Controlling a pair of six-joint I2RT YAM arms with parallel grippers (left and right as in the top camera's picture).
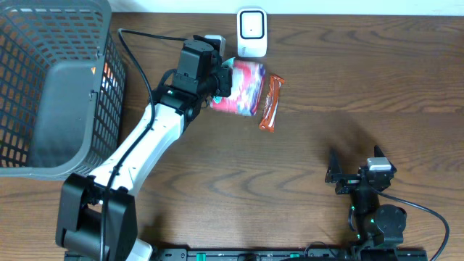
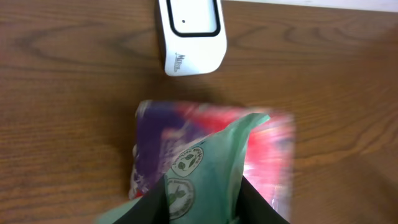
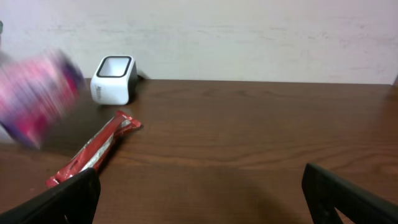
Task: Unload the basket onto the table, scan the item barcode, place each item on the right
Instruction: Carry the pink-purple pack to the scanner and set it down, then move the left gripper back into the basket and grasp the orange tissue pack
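A grey plastic mesh basket stands at one end of the dark wood-grain table. The white-and-black left arm reaches away from it toward a small white box-shaped barcode scanner with a black-framed window, which sits at the far edge of the table. Just in front of the scanner is the task's item, a soft red, pink and purple plastic pouch. It is smeared with motion blur in both wrist views. A pale green flap printed with round logos fills the gap between the two dark fingers of the left gripper. The pouch seems to be raised off the wood, though the blur leaves that unsure, and I cannot tell whether the jaws are clamped on the flap or merely flank it. A long red foil snack-bar wrapper lies flat on the table just beside the pouch, on the side away from the basket. The right gripper is well apart from all this near the front edge, its fingers spread wide with nothing between them.
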